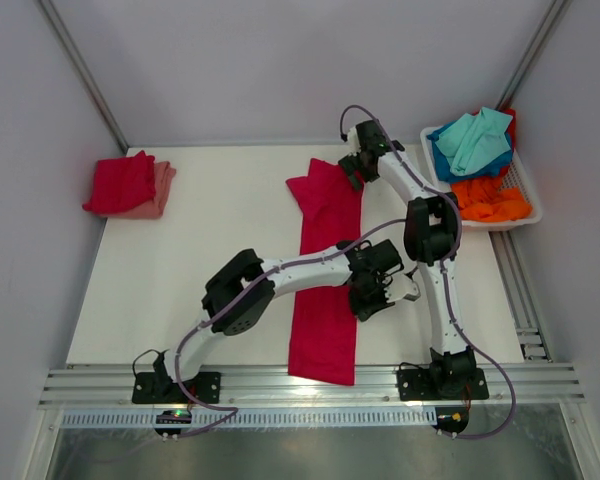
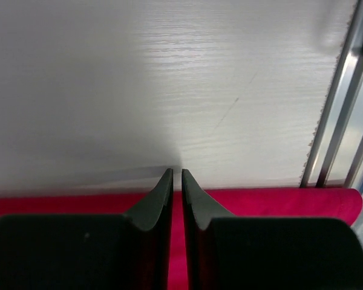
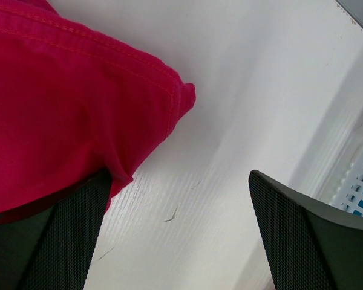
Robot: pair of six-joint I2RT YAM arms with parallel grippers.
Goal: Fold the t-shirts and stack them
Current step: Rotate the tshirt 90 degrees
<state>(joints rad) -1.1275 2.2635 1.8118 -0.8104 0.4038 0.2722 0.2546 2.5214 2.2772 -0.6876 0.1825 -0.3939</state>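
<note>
A crimson t-shirt (image 1: 325,270) lies folded into a long narrow strip down the middle of the table. My left gripper (image 1: 372,300) sits over the strip's right edge. In the left wrist view its jaws stand almost together (image 2: 176,172), tips just past the cloth edge, and flat red cloth (image 2: 278,202) shows through the slit. My right gripper (image 1: 355,172) is at the strip's far right corner. It is open (image 3: 178,175), with bare table between the fingers and its left finger (image 3: 72,229) touching the shirt's hem (image 3: 78,109).
Two folded t-shirts, crimson (image 1: 120,182) on salmon pink (image 1: 158,195), are stacked at the back left. A white basket (image 1: 525,195) at the back right holds teal, blue and orange shirts. A metal rail (image 1: 310,385) runs along the near edge.
</note>
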